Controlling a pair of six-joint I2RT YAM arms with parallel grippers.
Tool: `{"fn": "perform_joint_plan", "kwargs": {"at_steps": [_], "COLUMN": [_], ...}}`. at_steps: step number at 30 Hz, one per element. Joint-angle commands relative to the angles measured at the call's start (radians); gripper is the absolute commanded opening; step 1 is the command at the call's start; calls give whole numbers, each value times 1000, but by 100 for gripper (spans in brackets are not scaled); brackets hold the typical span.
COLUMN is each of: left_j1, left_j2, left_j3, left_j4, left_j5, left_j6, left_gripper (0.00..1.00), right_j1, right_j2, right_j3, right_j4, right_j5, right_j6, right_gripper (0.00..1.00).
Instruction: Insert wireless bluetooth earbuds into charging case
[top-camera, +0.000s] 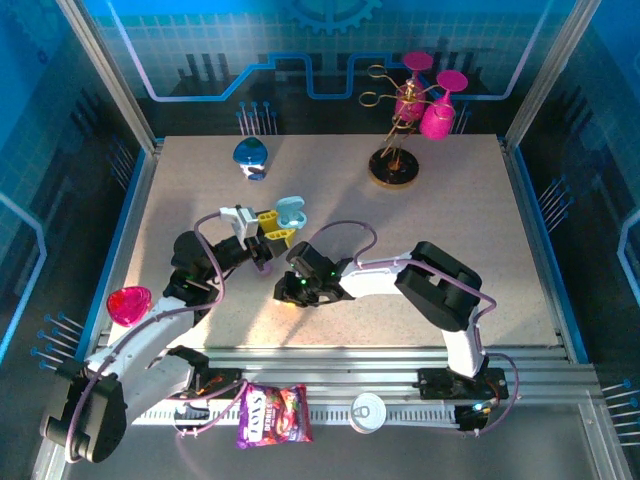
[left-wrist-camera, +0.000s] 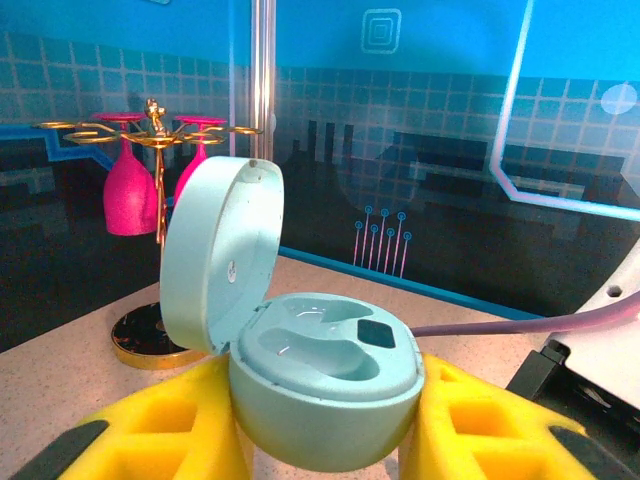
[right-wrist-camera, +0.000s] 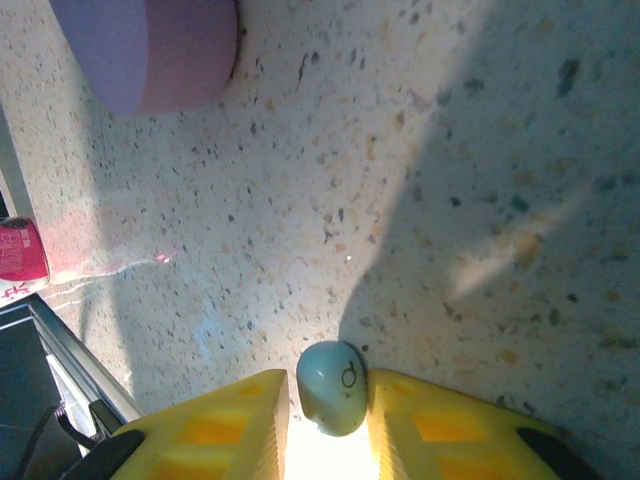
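My left gripper (left-wrist-camera: 325, 440) is shut on an open pale mint charging case (left-wrist-camera: 320, 370), its yellow fingers (left-wrist-camera: 170, 430) pressing both sides. The lid (left-wrist-camera: 222, 255) stands up at the left, and both wells look empty. From above, that case (top-camera: 290, 211) is held over the middle of the table by the left gripper (top-camera: 274, 228). Just in front of it, my right gripper (top-camera: 292, 262) points down at the table. In the right wrist view, the right gripper (right-wrist-camera: 330, 400) is partly open around a small mint earbud (right-wrist-camera: 333, 385) close over the speckled surface.
A lilac case (right-wrist-camera: 150, 50) lies on the table ahead of the right gripper. A blue case (top-camera: 250, 155) sits at the back left, and a gold rack with pink glasses (top-camera: 400, 130) at the back right. A snack bag (top-camera: 273, 415) and a white lid (top-camera: 370, 410) lie by the near rail.
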Motion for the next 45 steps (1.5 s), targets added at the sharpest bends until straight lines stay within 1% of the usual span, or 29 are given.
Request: {"fn": "perform_joint_plan", "kwargs": {"at_steps": [1,6,15,21,29,32,36,40,45], "left_j1": [11,11,11,11,11,11,11,11,11], "left_j2": [4,6,5,3,2,2,4,-1,-6], "left_j3": [26,25,22,21,19,18,19,19,21], "left_j4": [33,35,40,40,42,34,24,15,-26], "left_j5": [19,20,19,21,18,14,10,0,-13], "left_j6": [2,2,-1,-1,-4,0,11,26,62], "left_gripper": [26,25,26,26,25,25,25,26,26], "right_j1": [-12,-13,-17,-17,-18,-18,-24,-32,-74], "right_j2": [24,33,53,63,66,16,-81,-188,-294], "right_j3": [27,31,44,50,50,38,11,0,-50], "right_j4": [6,13,38,19,14,-18,-104,-264,-383], "right_j5": [0,-7,-33,-30,-32,10,112,265,401], "right_j6": [-2,2,0,-6,-11,-44,-113,-209,-247], "right_gripper": [23,19,21,22,19,18,18,18,18]}}
